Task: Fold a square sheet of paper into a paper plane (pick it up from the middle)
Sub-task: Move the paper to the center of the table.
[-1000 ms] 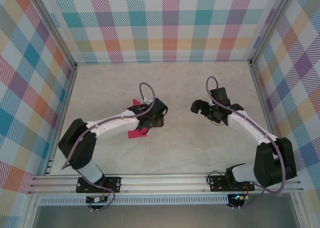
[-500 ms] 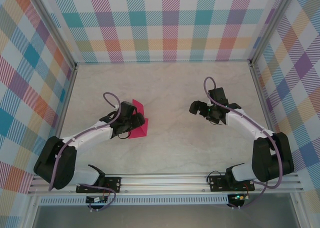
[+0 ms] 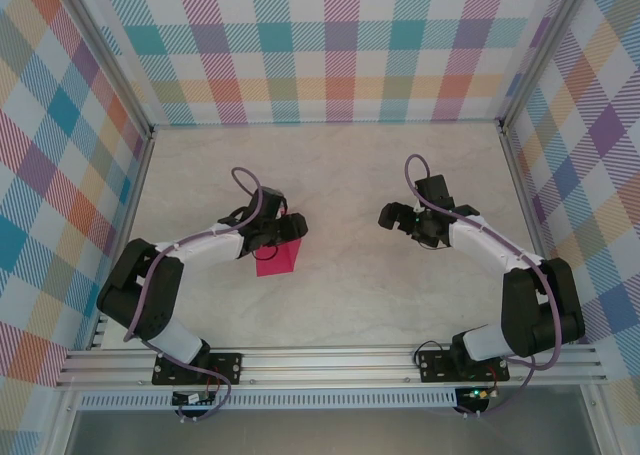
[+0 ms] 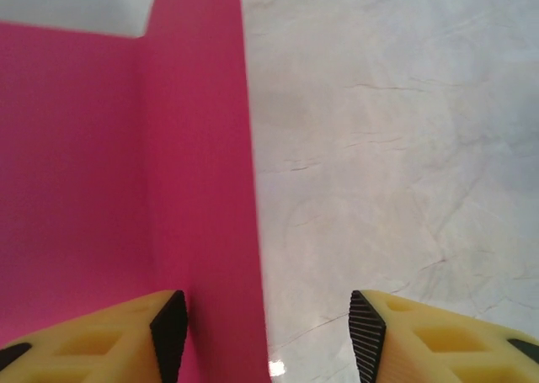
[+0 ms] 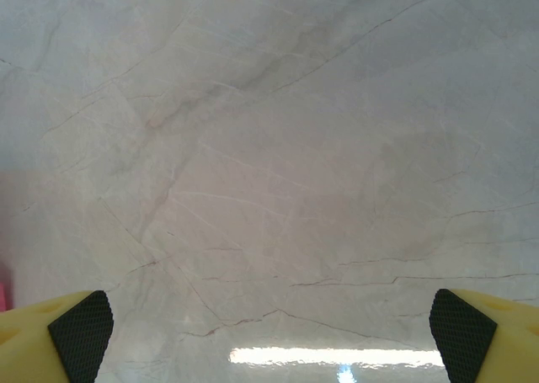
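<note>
Thin crimson-pink paper sheet [image 3: 272, 263] stands folded on pale marbled tabletop [image 3: 350, 165], left of centre, with a lengthwise crease showing in left wrist view [image 4: 101, 164].

Left gripper [image 3: 290, 227] low over sheet's far right part. Jaws partly apart [image 4: 268, 337]. Left black pad [image 4: 168, 332] sits above the paper, right pad [image 4: 366, 337] over bare marble, and the sheet's right edge runs between them. No grip visible on the paper.

Right gripper [image 3: 392, 215] well apart from sheet, right of centre. Jaws spread wide [image 5: 271, 326], bare marble between them, nothing held.
</note>
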`<state>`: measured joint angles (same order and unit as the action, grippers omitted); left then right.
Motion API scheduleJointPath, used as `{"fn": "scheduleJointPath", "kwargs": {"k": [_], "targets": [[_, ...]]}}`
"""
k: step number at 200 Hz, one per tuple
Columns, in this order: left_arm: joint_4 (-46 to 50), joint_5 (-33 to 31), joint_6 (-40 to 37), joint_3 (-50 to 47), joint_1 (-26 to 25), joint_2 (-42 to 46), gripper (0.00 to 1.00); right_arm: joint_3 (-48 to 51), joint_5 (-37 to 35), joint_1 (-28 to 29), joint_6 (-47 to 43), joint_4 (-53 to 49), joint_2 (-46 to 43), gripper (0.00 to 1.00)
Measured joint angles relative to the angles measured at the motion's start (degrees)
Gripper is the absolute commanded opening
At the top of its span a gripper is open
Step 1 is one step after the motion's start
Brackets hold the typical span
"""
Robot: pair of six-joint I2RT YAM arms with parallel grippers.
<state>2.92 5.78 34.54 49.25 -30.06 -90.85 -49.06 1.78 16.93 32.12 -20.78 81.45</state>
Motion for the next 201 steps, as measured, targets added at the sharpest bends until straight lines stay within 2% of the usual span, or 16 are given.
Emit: {"fn": "scheduleJointPath", "kwargs": {"k": [84,149,178,201], "targets": [[-0.22,3.13,-1.62,6.23,-4.11,-8.81,0.72,0.0,-0.98,0.0,0.2,-0.72,-1.14,1.0],[-0.7,4.44,-1.57,8.26,-7.39,-11.02,0.72,0.02,-1.11,0.0,0.42,-1.18,-2.54,1.0],[-1.36,4.72,-1.49,8.76,-7.74,-11.47,0.73,0.02,-0.17,0.0,0.39,-1.14,-3.26,0.95],[-1.16,4.13,-1.29,8.74,-7.78,-11.06,0.78,0.02,1.33,0.42,0.28,-1.16,-3.41,0.93]]}}
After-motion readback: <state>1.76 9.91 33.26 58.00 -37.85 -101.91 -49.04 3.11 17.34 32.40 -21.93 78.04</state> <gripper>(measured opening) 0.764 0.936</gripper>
